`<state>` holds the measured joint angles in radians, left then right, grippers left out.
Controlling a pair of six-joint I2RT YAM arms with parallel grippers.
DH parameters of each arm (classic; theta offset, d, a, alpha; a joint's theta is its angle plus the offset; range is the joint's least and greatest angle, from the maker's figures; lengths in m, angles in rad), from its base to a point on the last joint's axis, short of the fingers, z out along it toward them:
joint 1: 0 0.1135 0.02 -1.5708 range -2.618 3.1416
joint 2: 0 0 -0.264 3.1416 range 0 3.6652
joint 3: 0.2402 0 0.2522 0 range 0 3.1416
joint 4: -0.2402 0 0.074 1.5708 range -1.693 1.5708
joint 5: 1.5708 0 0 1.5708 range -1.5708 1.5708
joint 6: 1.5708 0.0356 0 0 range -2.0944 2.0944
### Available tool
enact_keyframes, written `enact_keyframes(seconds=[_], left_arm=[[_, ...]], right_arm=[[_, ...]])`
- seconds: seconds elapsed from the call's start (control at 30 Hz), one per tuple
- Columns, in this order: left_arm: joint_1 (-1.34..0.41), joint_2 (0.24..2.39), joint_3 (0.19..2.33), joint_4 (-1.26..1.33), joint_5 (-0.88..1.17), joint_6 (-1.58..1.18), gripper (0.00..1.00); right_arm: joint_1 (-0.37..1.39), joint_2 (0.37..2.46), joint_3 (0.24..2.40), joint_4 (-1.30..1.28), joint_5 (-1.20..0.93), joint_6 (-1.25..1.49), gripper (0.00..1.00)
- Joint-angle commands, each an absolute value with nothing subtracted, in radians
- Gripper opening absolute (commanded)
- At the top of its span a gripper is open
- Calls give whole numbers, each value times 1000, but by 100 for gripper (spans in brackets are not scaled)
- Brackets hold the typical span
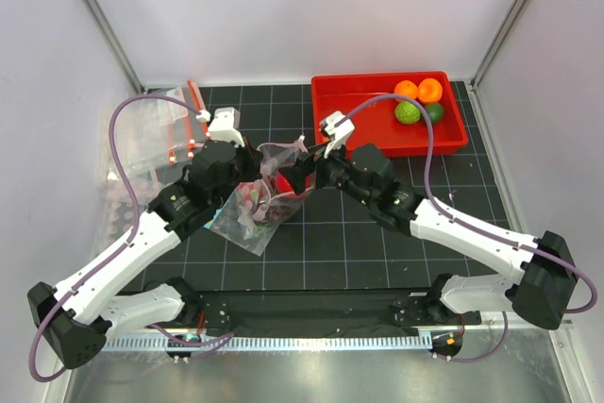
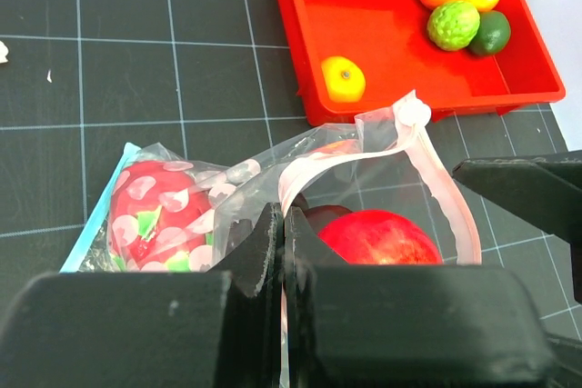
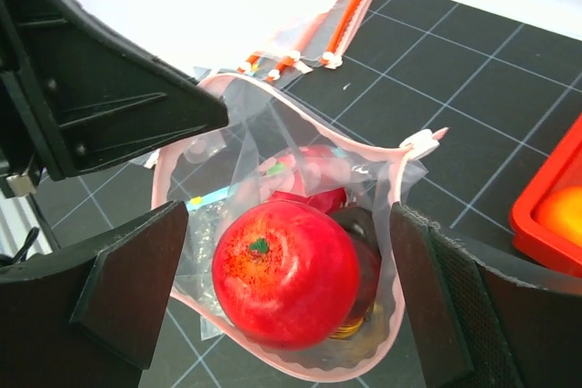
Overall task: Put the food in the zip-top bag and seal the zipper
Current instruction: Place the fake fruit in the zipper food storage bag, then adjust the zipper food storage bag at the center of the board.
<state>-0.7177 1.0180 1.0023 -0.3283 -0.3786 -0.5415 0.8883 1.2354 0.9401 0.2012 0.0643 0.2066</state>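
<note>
Left jaws are clenched on a fold of the bag's rim, holding the mouth up and open. Right jaws are spread wide and gripping nothing, one finger either side of that mouth. Between them sits the red apple, loose and perched high in the opening.

Under the apple I can make out something dark, and deeper in is the pink dragon fruit with its green scales. The bag hangs over the black counter, just off the near corner of the red tray. That tray holds more fruit.

The first worry is how high the apple rides, right at the pink zipper strip. If it doesn't settle lower, I'd say the strip can't meet over it. Pressing anyway could squeeze it out onto the counter towards the tray.

The second is those wide right jaws. They're very near the rim, and backing out at an angle could hook the film or the little white slider. That could drag the whole bag along.

The third is the left pinch, which has only thin, slippery plastic. If that slips, the mouth flops shut and the apple may roll out.
</note>
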Motion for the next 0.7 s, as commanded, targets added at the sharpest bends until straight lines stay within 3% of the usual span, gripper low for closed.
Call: enact_keyframes(seconds=[0.0, 0.1, 0.17, 0.33, 0.43, 0.47, 0.53, 0.67], left_arm=[[-718, 992, 1006, -267, -407, -537, 0], [-718, 991, 1008, -268, -416, -537, 0], [-718, 989, 1008, -275, -422, -537, 0], [-718, 988, 1011, -285, -448, -540, 0], [-718, 986, 1011, -288, -457, -541, 0], [-718, 986, 1011, -288, -457, -543, 0], [-718, 986, 1011, -290, -460, -543, 0], [-718, 985, 1012, -291, -466, -543, 0]], right_arm=[[894, 1209, 974, 224, 110, 199, 100], [894, 1184, 977, 183, 257, 215, 98], [894, 1181, 992, 123, 342, 242, 90], [896, 1216, 1069, -33, 383, 304, 79], [905, 1247, 1113, -109, 416, 313, 65], [904, 1256, 1124, -126, 440, 319, 55], [905, 1275, 1152, -175, 436, 336, 44], [919, 1295, 1186, -248, 410, 367, 41]])
